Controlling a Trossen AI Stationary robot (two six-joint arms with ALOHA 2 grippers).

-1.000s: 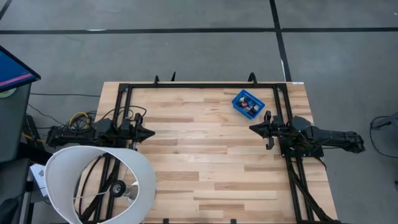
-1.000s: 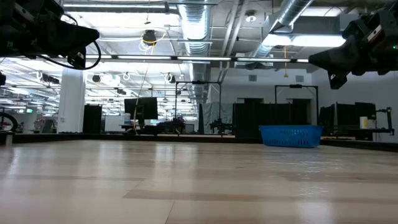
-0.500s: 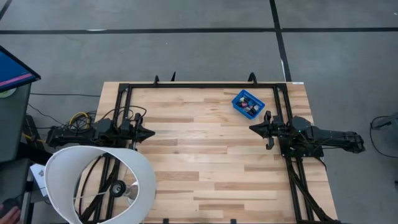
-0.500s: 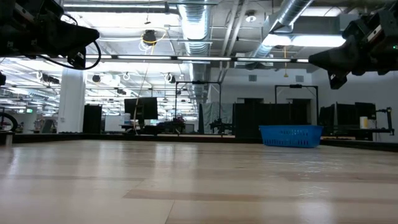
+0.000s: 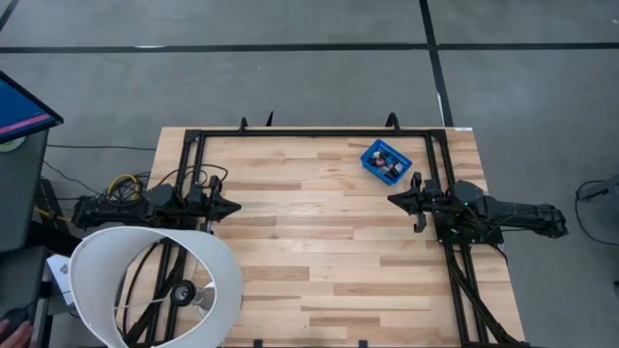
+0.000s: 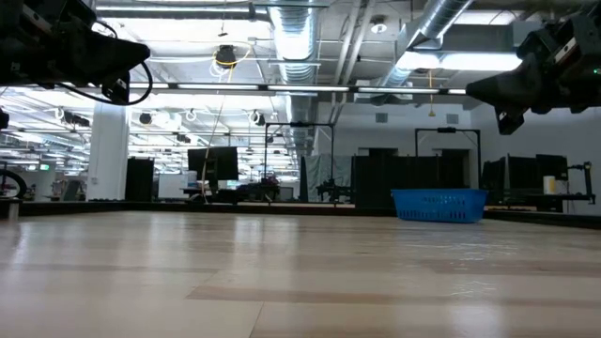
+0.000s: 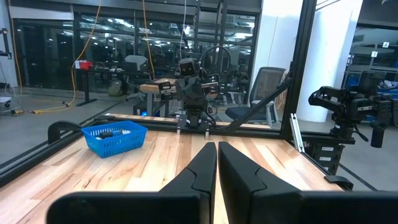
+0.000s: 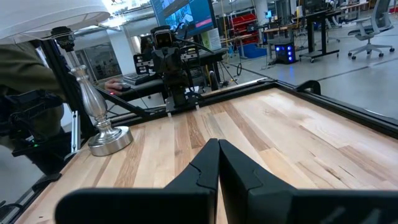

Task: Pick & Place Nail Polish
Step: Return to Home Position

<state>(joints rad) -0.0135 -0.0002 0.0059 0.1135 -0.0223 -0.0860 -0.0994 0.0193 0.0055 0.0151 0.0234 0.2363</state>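
blue-sided and parked toward the far right of the wooden table [image 5: 319,261], just beyond the right gripper [image 5: 395,199]: finding the blue bin [image 5: 370,150] exactly where it was a second ago. keeping the nail polish [image 5: 387,162] heaped inside it as tiny coloured bottles. noticing no shift in either arm: holding the left gripper [image 5: 232,206] by the left edge and the right one by the right edge, both raised clear of the wood, tips facing each other and well apart. catching one change only, at the lower left corner of the high view beside the white lampshade [image 5: 155,285]: a small shape [image 5: 14,316], possibly a person's hand, not showing a second ago.

learning from the wrist views what the high view is hiding: both pairs of fingers pressing together, clenched on nothing. seeing the bottles clearly only from above, and getting just the bin's meshed wall in the low view. picking up, in the right wrist view alone, the lamp's silver base [image 8: 107,138] and an olive sleeve [image 8: 25,68] near it.
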